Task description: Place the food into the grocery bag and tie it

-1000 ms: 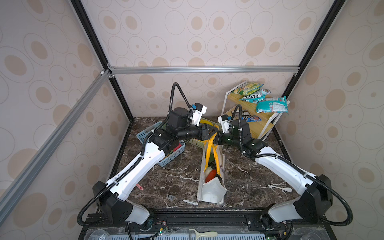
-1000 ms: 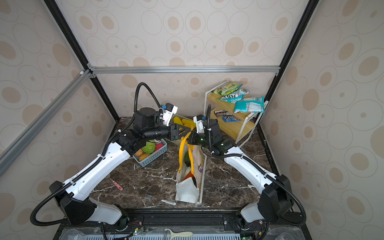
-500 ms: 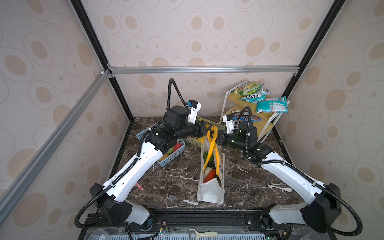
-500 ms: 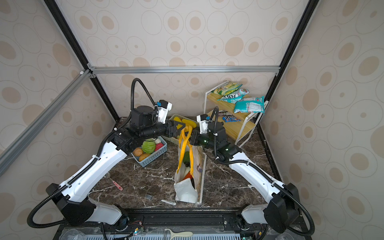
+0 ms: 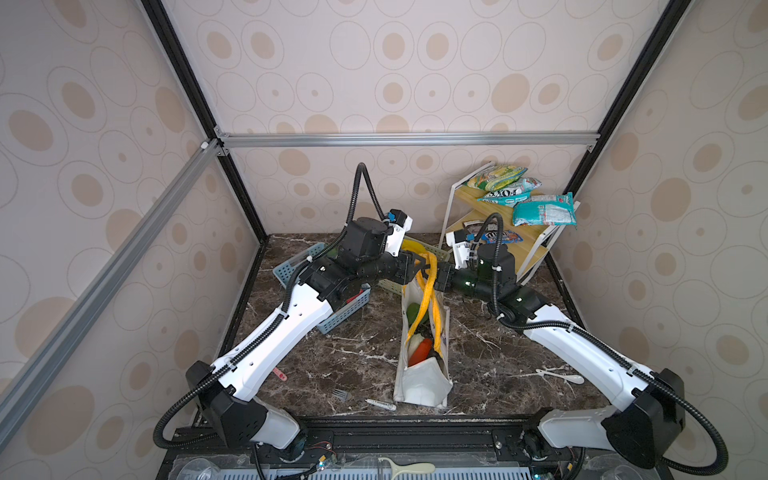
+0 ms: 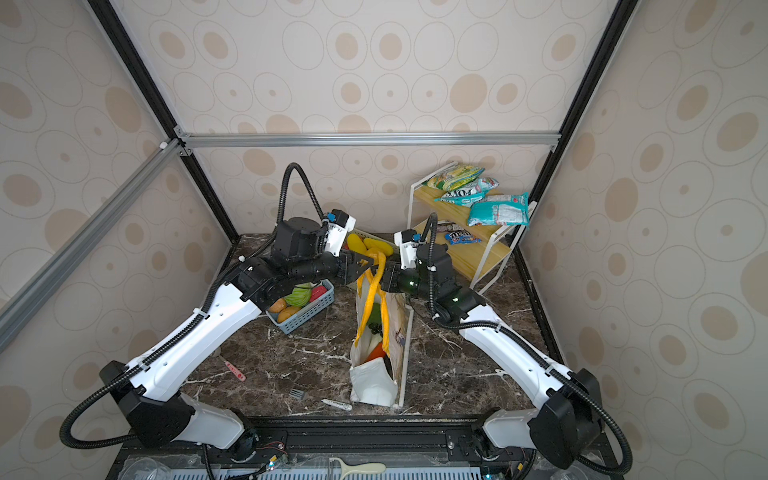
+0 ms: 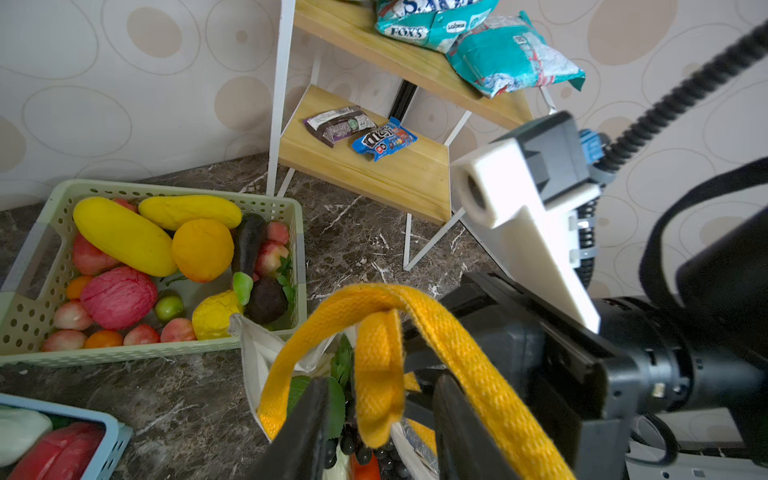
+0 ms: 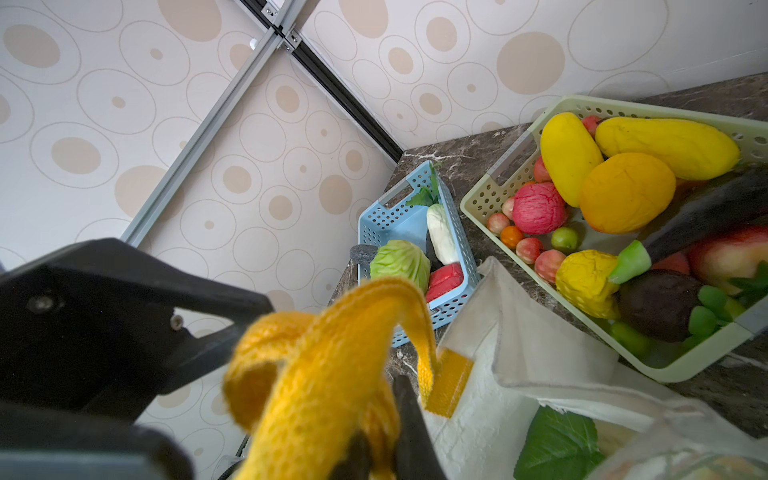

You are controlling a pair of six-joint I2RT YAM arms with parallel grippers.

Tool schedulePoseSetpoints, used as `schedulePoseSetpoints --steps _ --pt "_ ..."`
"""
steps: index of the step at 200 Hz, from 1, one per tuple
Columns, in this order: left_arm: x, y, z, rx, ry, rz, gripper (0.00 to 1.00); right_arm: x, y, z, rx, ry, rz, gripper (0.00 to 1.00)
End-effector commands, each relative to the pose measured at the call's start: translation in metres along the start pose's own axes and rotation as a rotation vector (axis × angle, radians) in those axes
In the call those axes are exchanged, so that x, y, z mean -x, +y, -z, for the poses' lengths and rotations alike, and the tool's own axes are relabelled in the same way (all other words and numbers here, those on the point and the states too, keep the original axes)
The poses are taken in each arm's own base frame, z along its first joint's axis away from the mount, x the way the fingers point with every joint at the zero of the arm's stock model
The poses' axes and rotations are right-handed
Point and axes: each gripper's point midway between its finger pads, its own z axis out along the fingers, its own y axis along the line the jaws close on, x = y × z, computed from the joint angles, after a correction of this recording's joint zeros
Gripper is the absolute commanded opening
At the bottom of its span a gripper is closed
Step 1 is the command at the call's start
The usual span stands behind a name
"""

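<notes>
The grocery bag (image 5: 419, 386) (image 6: 370, 386) is a white canvas tote standing mid-table, its yellow straps (image 5: 430, 272) pulled up and gathered. Inside lie food pieces: a green leaf (image 7: 336, 399) (image 8: 557, 444), a red-orange pepper (image 5: 419, 351) and dark grapes. My right gripper (image 5: 438, 278) (image 8: 384, 449) is shut on the bunched straps. Facing it, my left gripper (image 5: 420, 266) (image 7: 380, 415) is open, with a folded strap loop (image 7: 378, 374) hanging between its fingers (image 7: 307, 424) and a gap on each side.
A blue basket (image 5: 345, 313) of vegetables sits under my left arm. A pale green basket (image 7: 37, 316) of fruit stands behind the bag. The wooden shelf (image 5: 498, 224) at back right carries snack packets. A marker (image 5: 380, 404) and a spoon (image 5: 561, 376) lie near the front.
My left gripper has shifted right toward the right gripper, and its jaws have narrowed around the strap loop. The right gripper keeps its grip on the straps.
</notes>
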Motion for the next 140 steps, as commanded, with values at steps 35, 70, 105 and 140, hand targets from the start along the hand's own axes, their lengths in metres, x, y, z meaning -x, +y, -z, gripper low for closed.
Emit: schedulePoseSetpoints --steps 35,70,105,140 --pt "-0.010 -0.001 -0.016 0.019 0.047 -0.041 0.30 0.017 0.023 0.017 0.036 -0.042 0.038 0.04" --pt "-0.005 -0.002 -0.015 0.015 0.030 -0.046 0.12 0.016 0.024 0.025 0.028 -0.045 0.049 0.05" --pt "-0.001 -0.002 -0.019 0.019 0.025 -0.052 0.04 0.013 0.034 0.040 0.051 -0.037 0.069 0.10" --pt "0.005 -0.005 -0.027 0.003 0.013 -0.086 0.05 0.000 0.048 0.051 0.112 0.027 0.060 0.16"
